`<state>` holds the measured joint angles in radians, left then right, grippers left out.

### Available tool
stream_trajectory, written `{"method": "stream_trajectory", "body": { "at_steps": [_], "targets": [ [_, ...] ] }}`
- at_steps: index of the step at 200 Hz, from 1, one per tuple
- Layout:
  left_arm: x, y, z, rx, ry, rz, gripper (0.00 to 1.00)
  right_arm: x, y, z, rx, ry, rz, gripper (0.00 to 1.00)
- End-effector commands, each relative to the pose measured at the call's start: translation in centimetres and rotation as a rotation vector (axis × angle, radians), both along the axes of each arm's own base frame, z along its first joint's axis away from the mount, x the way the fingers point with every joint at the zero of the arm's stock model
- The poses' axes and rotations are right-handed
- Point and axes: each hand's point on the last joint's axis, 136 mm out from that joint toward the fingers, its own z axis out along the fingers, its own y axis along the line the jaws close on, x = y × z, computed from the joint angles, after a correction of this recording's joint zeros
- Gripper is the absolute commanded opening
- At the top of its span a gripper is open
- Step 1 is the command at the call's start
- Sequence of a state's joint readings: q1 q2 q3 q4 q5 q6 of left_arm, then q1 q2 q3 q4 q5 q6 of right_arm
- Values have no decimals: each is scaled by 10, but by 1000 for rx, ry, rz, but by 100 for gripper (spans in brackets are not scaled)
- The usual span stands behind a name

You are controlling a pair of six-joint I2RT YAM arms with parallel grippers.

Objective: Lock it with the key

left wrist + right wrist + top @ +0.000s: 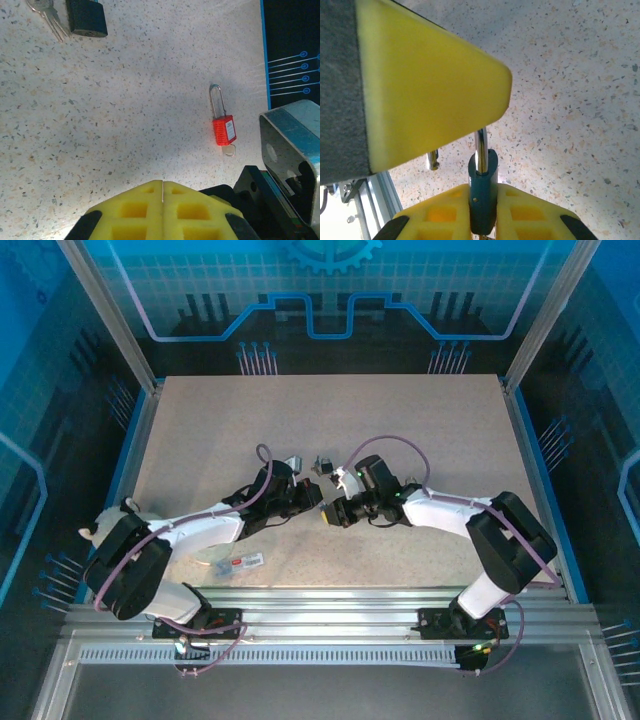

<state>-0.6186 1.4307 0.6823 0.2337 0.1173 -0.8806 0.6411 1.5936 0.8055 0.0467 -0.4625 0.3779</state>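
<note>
My right pincer grips the dark padlock by its body. Left pincer is pressed shut, apparently empty. Keys lie on the surface — the locking itself remains.

Speckled tabletop, blue-lit patterned walls, aluminium frame.

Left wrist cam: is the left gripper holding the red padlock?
No, the red padlock lies on the table, apart from the left gripper, which is shut.
</note>
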Motion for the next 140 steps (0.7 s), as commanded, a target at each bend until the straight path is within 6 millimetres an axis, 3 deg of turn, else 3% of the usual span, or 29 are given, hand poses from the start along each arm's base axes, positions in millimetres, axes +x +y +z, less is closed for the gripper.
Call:
{"method": "stream_trajectory", "body": {
  "at_steps": [1,60,140],
  "targets": [
    [-7,3,5,28,-29,-28,0,1,2,19,71,-35,16,13],
    [-10,6,18,-17,-90,-50,0,-12,10,43,196,-71,85,9],
    [-22,14,69,-130,-315,-107,0,-46,17,93,430,-148,267,7]
  ]
}}
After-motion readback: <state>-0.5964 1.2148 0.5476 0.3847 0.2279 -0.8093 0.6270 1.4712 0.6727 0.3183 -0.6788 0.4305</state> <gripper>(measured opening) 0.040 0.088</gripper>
